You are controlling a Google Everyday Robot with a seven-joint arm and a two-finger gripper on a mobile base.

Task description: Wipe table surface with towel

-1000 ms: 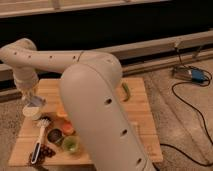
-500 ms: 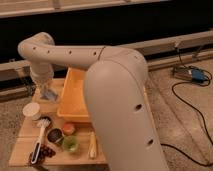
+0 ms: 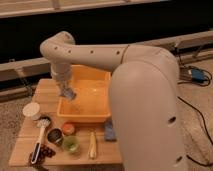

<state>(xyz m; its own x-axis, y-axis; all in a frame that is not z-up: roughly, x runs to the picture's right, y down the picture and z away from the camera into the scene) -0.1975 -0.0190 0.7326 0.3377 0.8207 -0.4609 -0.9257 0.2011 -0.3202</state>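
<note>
Hanging over the left part of a rectangular orange plastic tub (image 3: 82, 117), the pale two-finger gripper (image 3: 65, 88) is recorded as closed on the small whitish-grey towel with bluish patches (image 3: 69, 94). The towel is held off the light wooden slatted table surface (image 3: 47, 92); contact with the tub floor cannot be told. Entered in front of the tub: round white container (image 3: 31, 111), white-headed dish brush (image 3: 42, 123), blue-grey rectangular sponge block (image 3: 110, 131), small green cup (image 3: 71, 145).
</note>
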